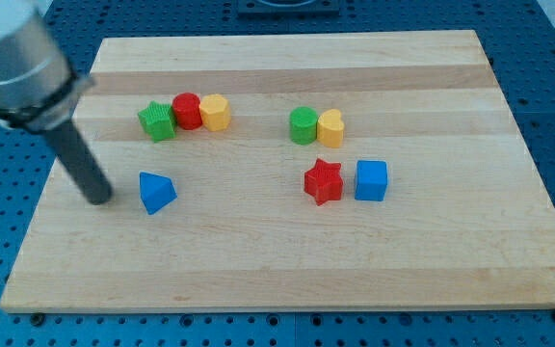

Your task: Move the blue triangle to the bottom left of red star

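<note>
While my tip sits left of blue triangle | red star: 1 | no hand

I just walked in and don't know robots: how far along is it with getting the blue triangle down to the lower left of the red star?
Nothing looks done yet: the blue triangle sits well off toward the view's left of the red star, roughly level with it. In hand: my tip is just left of the triangle, apparently placed to push it rightward. Left: slide it across the board to a spot below and left of the star.
</note>
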Action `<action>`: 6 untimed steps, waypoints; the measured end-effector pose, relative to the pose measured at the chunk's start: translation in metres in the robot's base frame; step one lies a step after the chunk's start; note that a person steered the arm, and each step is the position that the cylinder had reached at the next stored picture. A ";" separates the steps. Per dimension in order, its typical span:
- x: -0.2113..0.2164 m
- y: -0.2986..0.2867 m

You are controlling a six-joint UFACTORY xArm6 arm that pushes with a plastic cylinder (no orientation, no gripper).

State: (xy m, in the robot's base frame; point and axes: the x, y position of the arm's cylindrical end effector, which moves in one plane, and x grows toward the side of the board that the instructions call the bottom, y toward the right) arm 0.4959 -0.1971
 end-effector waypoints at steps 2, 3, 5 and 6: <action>0.000 0.119; 0.000 0.117; 0.009 0.162; 0.009 0.198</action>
